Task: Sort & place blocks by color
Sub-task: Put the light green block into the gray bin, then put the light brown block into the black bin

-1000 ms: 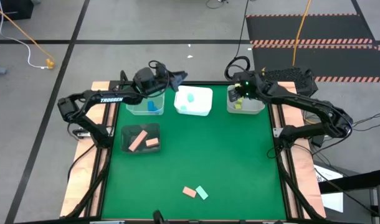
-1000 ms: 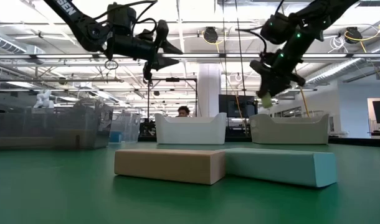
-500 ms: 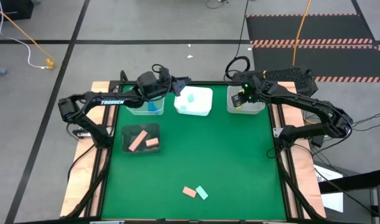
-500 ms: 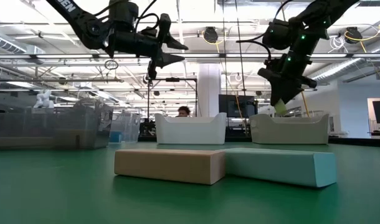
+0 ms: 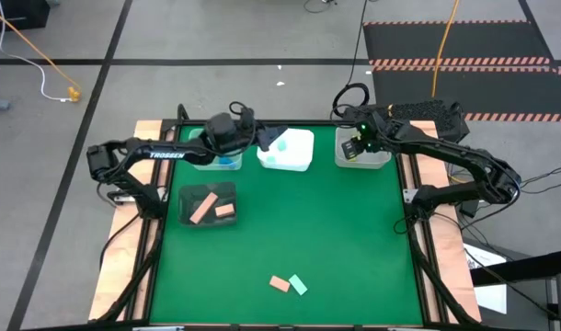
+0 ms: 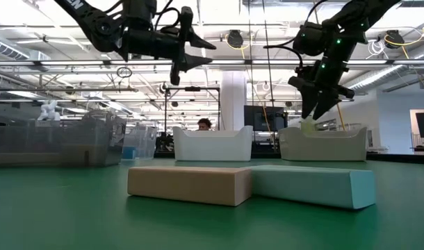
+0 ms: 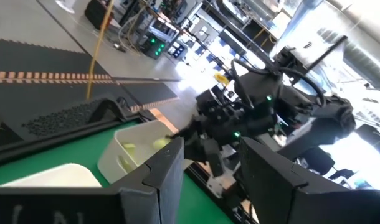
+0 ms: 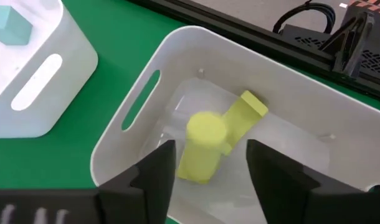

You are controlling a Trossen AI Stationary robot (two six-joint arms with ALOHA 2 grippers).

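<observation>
- Right tool hangs over the white plastic bin at the bench's far right corner, fingers spread wide and empty; a yellow-green cylinder block falls directly beneath them, toward a yellow-green bar block.
- Left tool hovers between the clear blue-block bin and the white mint-block bin along the far edge, fingers apart, holding nothing.
- A salmon-pink bar block and a pale mint bar block lie touching near the bench's near edge, well apart from both tools.
- Each bar's long axis runs diagonally across the bench, with neither arm clearly nearer.
</observation>
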